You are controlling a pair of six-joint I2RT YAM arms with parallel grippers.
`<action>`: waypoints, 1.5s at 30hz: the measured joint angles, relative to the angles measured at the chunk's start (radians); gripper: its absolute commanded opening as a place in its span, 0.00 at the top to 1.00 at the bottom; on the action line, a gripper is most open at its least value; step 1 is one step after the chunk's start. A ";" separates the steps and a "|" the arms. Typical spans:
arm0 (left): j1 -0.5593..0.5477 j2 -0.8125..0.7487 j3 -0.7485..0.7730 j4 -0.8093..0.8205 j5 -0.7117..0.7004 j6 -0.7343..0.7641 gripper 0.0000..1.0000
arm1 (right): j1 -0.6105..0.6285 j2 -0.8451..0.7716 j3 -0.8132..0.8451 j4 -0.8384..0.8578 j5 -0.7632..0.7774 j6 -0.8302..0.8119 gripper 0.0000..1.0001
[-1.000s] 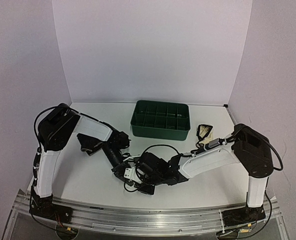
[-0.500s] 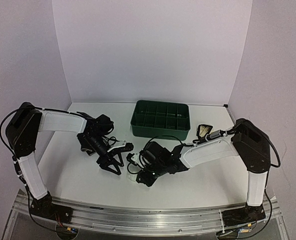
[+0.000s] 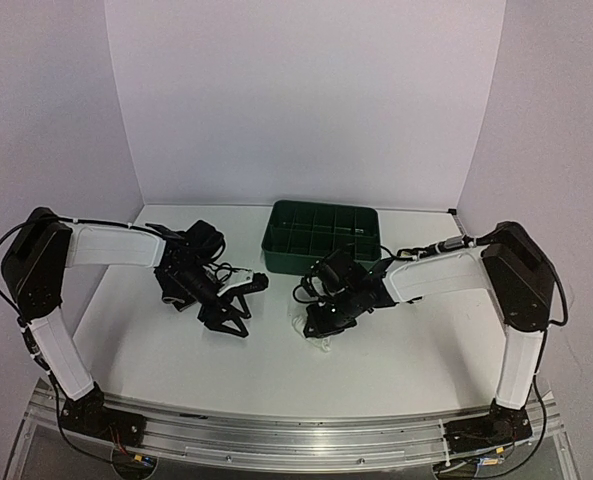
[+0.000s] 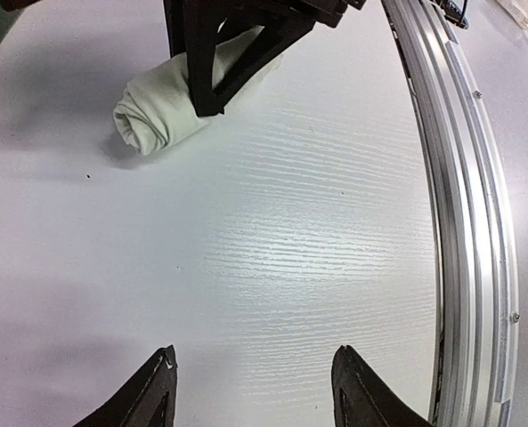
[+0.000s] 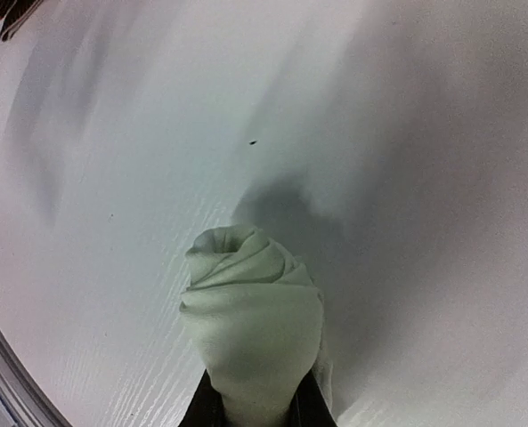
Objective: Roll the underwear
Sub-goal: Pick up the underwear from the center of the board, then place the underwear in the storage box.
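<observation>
The right gripper (image 5: 250, 411) squeezed the white rolled underwear (image 5: 250, 329). The left gripper (image 4: 255, 384) stood open nearby. A green tray (image 3: 321, 264) sat by the table's (image 3: 176, 355) far edge.

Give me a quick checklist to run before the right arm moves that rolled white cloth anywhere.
1. Cream-white rolled cloth garment wound tight: ok.
2. Right gripper shut on it: ok.
3. Left gripper open, empty, apart from the roll: ok.
4. Roll lifted off the white table: cannot tell.
5. Green plastic compartment tray has a free cell: ok.
</observation>
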 measured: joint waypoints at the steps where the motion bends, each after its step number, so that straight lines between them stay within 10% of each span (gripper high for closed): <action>1: 0.000 -0.003 0.000 0.003 -0.001 -0.005 0.41 | -0.007 -0.006 0.000 -0.006 0.001 0.007 1.00; 16: 0.005 -0.021 -0.002 0.006 -0.026 -0.031 0.42 | -0.175 -0.201 0.218 -0.117 0.439 -0.001 1.00; 26: 0.020 -0.042 -0.030 0.020 -0.050 -0.042 0.42 | -0.303 0.115 0.602 -0.186 0.715 -0.150 1.00; 45: 0.056 -0.066 -0.066 0.030 -0.053 -0.040 0.42 | -0.316 0.353 0.661 -0.347 0.633 -0.060 1.00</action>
